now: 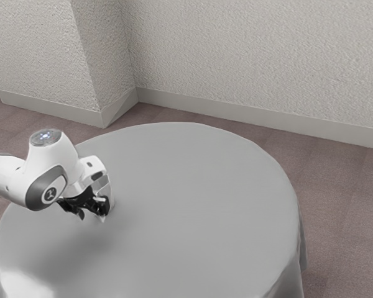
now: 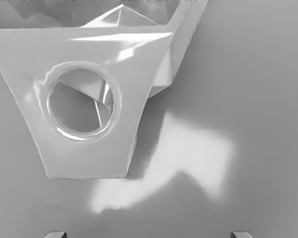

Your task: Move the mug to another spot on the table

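Observation:
The mug [image 2: 84, 99] is pale grey and glossy, with faceted walls and a flat handle pierced by a round hole. In the wrist view it lies just ahead of my hand, on the grey table [image 2: 248, 74]. My two fingertips [image 2: 55, 234] stand wide apart with bare table between them. In the exterior view my black gripper [image 1: 92, 209] hangs low over the round table [image 1: 205, 186] near the exterior view's left side. It is open and holds nothing, and the hand covers the mug there.
The round table is draped in a grey cloth whose rim [image 1: 295, 205] drops off at the exterior view's right. White textured walls and a baseboard [image 1: 248, 115] stand behind it, on a brownish floor.

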Motion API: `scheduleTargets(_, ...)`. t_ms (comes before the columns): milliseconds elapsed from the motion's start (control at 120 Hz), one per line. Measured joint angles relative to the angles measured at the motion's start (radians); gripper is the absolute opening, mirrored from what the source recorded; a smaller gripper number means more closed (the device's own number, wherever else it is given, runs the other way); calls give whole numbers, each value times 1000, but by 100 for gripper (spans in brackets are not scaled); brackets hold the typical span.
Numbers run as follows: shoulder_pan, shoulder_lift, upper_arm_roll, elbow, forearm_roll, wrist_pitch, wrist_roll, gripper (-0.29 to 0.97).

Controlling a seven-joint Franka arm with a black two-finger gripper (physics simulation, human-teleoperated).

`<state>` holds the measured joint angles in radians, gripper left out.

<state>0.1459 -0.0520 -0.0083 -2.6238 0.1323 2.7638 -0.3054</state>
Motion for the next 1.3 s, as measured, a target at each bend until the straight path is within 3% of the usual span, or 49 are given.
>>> scheduleTargets(833, 39, 82, 21, 5, 24, 114, -21, 31)
scheduleTargets(1117, -7, 90, 37, 19, 42, 147, -23, 27)
scheduleTargets(1300, 15, 90, 46, 19, 47, 158, -25, 23)
